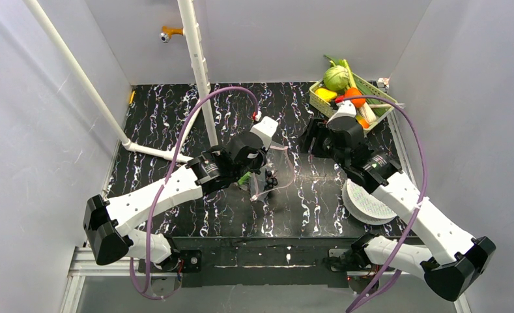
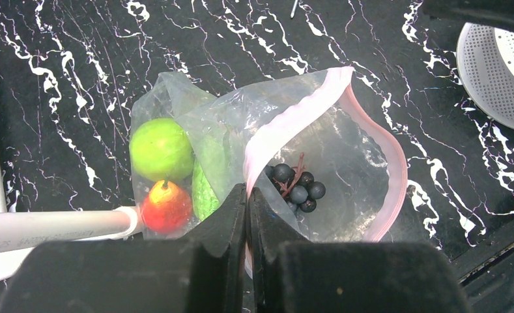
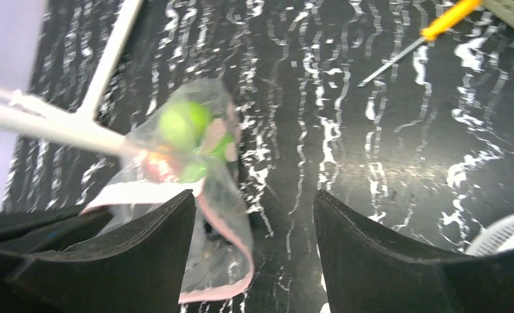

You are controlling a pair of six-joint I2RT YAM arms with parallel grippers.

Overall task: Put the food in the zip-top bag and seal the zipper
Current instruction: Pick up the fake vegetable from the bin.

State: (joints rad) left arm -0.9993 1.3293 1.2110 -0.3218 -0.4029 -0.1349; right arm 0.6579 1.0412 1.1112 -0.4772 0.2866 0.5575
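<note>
The left pincer (image 2: 248, 203) is clamped tight on the zip-top bag (image 2: 345, 147) at its pink zipper (image 2: 285, 125), with the mouth gaping over the middle of the tabletop (image 2: 78, 65). Inside lie a grape bunch (image 2: 298, 188), a round green fruit (image 2: 161, 149) and a red-orange one (image 2: 166, 207) (both seen through the plastic). The right pincer (image 3: 254, 244) stands wide and holds nothing, just beside the bag.

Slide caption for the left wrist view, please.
Left gripper pinching the clear, pink-edged zip-top bag, dark purple grape bunch and round green fruit inside.
</note>
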